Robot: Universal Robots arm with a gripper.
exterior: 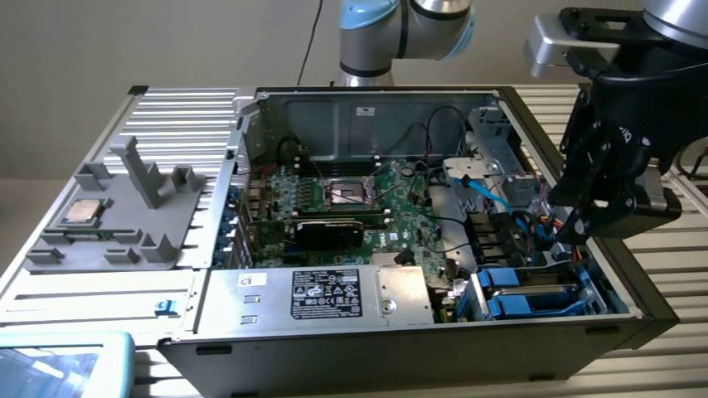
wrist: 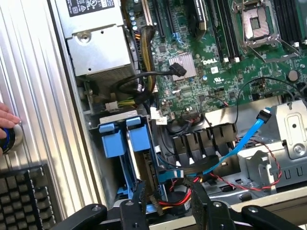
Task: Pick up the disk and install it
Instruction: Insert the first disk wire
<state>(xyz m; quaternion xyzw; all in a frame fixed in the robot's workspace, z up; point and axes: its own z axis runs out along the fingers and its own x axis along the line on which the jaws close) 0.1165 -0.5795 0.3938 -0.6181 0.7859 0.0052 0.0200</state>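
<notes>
Pincer [wrist: 169, 203] open, empty, abv disk [wrist: 139, 136].

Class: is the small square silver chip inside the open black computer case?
No, the chip rests on the grey plastic tray outside the case.

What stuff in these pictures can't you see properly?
The disk, wrist view: blue rail ends stick out, but the drive bay hides its metal body and label.
A hand, wrist view: cut off by the picture's edge, so what it holds is unclear.
The black label on the grey box, exterior view: print too small to read.
</notes>
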